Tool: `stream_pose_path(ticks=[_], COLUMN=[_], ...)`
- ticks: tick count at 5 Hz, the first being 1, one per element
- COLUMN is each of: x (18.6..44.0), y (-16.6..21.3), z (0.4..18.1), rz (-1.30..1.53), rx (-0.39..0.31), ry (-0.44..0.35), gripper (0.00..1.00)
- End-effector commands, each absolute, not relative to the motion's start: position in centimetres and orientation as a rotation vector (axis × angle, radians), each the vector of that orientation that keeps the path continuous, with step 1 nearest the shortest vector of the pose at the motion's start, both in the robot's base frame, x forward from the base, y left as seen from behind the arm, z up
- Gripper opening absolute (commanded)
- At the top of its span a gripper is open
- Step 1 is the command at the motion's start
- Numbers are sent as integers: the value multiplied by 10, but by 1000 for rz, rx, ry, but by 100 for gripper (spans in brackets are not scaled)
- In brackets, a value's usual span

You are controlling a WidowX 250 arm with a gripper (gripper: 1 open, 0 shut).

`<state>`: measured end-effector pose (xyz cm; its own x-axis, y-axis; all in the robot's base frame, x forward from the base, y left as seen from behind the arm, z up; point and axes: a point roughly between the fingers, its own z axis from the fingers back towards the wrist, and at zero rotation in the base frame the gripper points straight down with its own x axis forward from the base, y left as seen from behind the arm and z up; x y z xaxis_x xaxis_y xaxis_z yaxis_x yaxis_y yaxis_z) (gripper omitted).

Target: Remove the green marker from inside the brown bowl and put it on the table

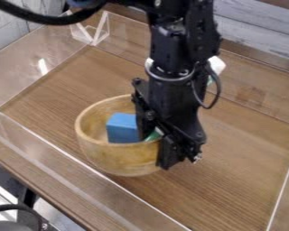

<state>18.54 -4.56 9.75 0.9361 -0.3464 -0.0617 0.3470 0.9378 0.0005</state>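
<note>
Green marker [166,133] is seen only as a sliver inside brown bowl [105,155], at approx 3 o'clock of blue block [123,127]. Gripper [172,152], jaws parted, is lowered over it; marker axis can't be told.

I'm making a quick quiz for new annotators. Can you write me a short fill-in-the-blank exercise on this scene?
1. The block lying inside the brown bowl is ____ in colour.
2. The gripper points straight ____ into the bowl.
3. The green marker is not yet on the ____.
4. The table has walls of clear ____.

Missing words: blue; down; table; acrylic
</note>
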Motion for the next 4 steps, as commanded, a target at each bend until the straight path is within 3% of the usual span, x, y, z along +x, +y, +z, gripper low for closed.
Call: stream_pose_path(ticks=[1,4], x=[191,190], y=[-44,-46], z=[108,110], rz=[-335,-287], rx=[9,5], ry=[-7,-34], gripper=[0,0])
